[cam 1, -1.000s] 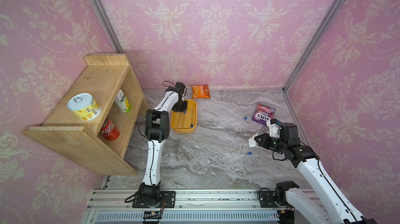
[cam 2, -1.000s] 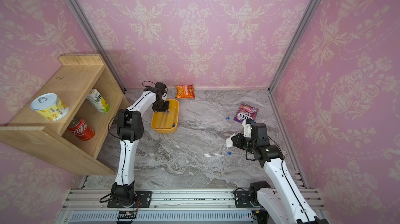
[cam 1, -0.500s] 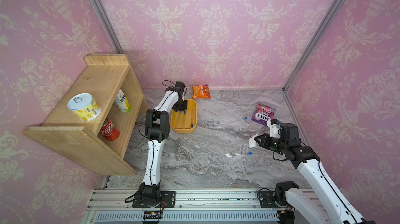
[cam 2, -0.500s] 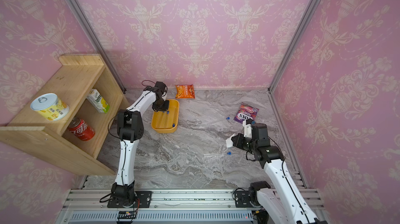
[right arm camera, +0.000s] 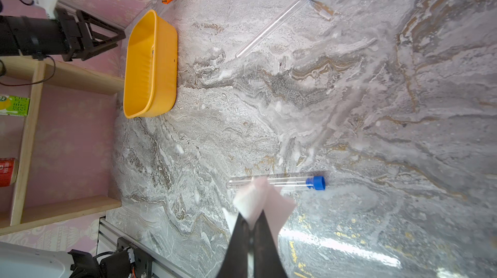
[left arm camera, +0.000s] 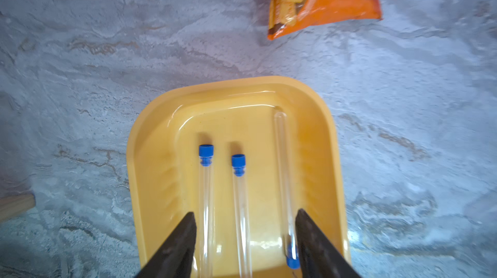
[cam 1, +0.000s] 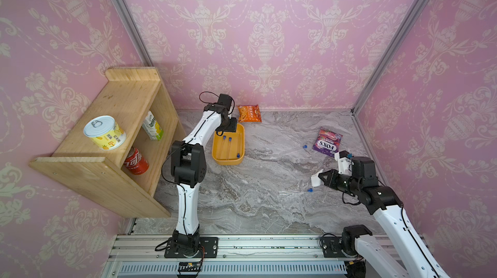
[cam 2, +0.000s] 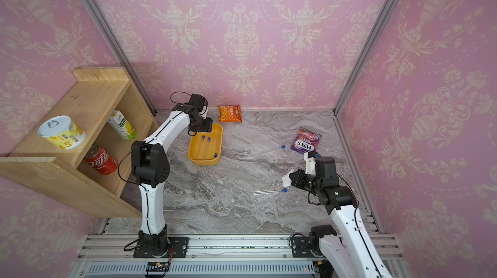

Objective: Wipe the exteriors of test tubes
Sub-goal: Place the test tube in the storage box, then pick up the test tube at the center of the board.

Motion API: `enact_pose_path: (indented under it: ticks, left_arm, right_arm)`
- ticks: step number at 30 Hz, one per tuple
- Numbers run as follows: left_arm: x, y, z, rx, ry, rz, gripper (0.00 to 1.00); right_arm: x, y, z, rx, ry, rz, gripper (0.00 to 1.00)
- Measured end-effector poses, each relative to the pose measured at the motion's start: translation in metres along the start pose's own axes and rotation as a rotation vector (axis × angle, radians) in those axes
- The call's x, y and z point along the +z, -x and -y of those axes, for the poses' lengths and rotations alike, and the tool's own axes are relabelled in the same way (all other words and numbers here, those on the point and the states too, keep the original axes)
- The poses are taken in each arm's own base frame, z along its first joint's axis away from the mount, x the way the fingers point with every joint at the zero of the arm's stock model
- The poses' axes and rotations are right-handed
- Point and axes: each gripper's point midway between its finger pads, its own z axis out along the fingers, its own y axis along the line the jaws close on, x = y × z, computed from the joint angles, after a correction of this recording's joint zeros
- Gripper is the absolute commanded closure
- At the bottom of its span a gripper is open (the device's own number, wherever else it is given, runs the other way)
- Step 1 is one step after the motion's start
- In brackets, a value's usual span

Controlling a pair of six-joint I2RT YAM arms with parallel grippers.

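Observation:
Three clear test tubes with blue caps (left arm camera: 206,182) (left arm camera: 240,196) (left arm camera: 282,169) lie side by side in the yellow tray (left arm camera: 228,86), which sits at the back left of the table (cam 1: 228,162). My left gripper (left arm camera: 245,212) hangs open just above them, holding nothing; it shows in a top view over the tray's far end (cam 1: 230,127). Two more test tubes lie on the marble, one near my right gripper (cam 1: 294,191) (right arm camera: 282,182) and one farther back (cam 1: 294,150) (right arm camera: 277,21). My right gripper (right arm camera: 251,219) (cam 1: 321,178) is shut on a white folded wipe (right arm camera: 258,201), a little above the near tube.
A wooden shelf (cam 1: 129,94) at the left holds a yellow tin (cam 1: 105,133), a carton (cam 1: 153,126) and a red cola can (cam 1: 135,161). An orange snack bag (cam 1: 250,113) lies by the back wall, a purple candy bag (cam 1: 326,142) at the right. Pink walls close in on three sides.
My left gripper's jaws have spread apart over the tray. The right arm and its wipe have shifted slightly toward the front.

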Motion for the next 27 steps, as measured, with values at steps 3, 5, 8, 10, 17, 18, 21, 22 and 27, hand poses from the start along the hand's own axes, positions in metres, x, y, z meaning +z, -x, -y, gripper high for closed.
enact_pose_path:
  ticks: [3, 5, 8, 10, 17, 18, 21, 22, 27]
  left_arm:
    - [-0.034, 0.0, 0.034, 0.05, -0.047, 0.066, 0.04]
    - [-0.052, -0.006, 0.054, 0.08, -0.077, 0.094, 0.01]
    - [-0.073, -0.021, 0.086, 0.132, -0.132, 0.116, 0.01]
    - [-0.084, -0.035, 0.104, 0.168, -0.17, 0.122, 0.01]
    - [-0.113, -0.076, 0.165, 0.281, -0.336, 0.138, 0.01]
    - [-0.116, -0.081, 0.175, 0.3, -0.362, 0.136, 0.01]
    - [-0.124, -0.094, 0.201, 0.347, -0.434, 0.134, 0.01]
    - [-0.125, -0.099, 0.209, 0.363, -0.454, 0.128, 0.01]
    - [-0.124, -0.13, 0.234, 0.44, -0.51, 0.082, 0.01]
  right_arm:
    - [-0.011, -0.006, -0.001, 0.001, -0.001, 0.003, 1.0]
    - [-0.017, -0.008, -0.003, 0.0, 0.002, 0.008, 1.0]
    - [-0.025, -0.012, -0.004, 0.003, 0.005, 0.015, 1.0]
    - [-0.028, -0.015, -0.004, 0.012, 0.005, 0.014, 1.0]
    - [-0.03, -0.018, 0.003, 0.065, -0.044, -0.009, 1.0]
    - [-0.031, -0.016, 0.004, 0.072, -0.063, -0.006, 1.0]
    - [-0.037, -0.007, 0.007, 0.081, -0.108, 0.012, 1.0]
    - [-0.038, -0.004, 0.007, 0.081, -0.119, 0.019, 1.0]
    - [-0.041, 0.014, 0.007, 0.066, -0.178, 0.029, 1.0]
